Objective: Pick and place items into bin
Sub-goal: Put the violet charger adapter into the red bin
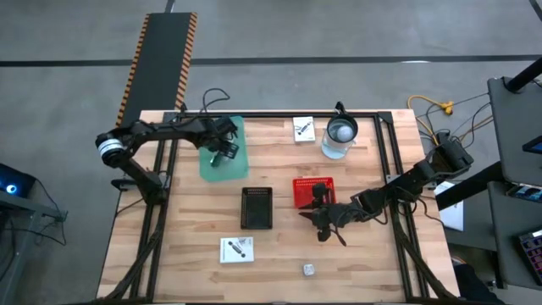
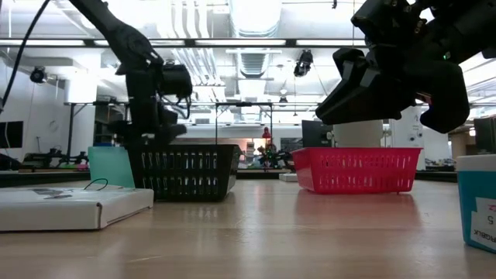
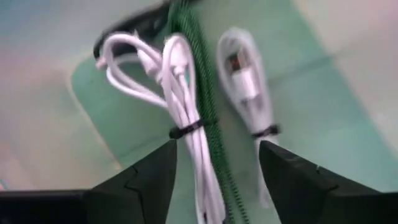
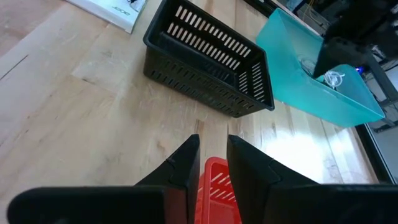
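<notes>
Now the left hand [image 3: 214, 177] hangs open above white cable bundles [image 3: 186, 106] in the teal bin [image 3: 323, 118].

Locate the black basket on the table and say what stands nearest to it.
In the high view the black basket sits near the table's middle, just left of the red basket, with a flat white box a little nearer the front edge.

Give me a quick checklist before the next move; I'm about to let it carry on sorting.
1. Left claw open over the teal bin: ok.
2. Cables lying in the teal bin, free of the fingers: ok.
3. Right claw empty, its narrow gap showing only the red basket: ok.
4. Black basket upright, unblocked: ok.
5. Flat box and cube still on the table: not ok.
6. Jug clear of both arms: ok.
</notes>
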Controlling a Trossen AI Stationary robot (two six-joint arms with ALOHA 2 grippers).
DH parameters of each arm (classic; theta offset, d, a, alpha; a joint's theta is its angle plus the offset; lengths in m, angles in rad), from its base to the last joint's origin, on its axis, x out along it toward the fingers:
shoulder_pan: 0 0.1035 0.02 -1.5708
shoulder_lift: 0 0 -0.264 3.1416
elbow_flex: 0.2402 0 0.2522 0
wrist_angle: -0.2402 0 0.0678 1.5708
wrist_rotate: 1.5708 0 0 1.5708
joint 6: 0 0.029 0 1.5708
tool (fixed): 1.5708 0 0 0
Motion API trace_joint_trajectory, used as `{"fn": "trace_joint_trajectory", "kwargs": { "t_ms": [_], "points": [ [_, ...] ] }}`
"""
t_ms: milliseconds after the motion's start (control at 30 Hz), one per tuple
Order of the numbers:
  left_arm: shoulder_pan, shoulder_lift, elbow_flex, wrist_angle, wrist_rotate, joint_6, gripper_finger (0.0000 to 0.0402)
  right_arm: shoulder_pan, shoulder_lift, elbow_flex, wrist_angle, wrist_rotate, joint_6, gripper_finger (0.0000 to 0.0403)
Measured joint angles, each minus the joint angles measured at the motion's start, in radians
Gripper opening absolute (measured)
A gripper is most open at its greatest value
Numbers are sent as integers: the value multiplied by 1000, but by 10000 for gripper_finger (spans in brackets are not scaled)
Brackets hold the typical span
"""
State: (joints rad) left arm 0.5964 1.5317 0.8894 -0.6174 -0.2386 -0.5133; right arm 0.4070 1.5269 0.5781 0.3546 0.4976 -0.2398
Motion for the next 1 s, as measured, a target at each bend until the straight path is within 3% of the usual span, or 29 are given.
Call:
{"fn": "trace_joint_trajectory", "kwargs": {
  "t_ms": [400,800,1000],
  "points": [
    [-25,-109,82,39,14,3,221,0,0,0,-7,0,-4,68],
    [-254,-128,62,491,318,277,221,0,0,0,-7,0,-1,68],
    [-405,-123,59,659,365,437,221,0,0,0,-7,0,28,68]
  ]
}}
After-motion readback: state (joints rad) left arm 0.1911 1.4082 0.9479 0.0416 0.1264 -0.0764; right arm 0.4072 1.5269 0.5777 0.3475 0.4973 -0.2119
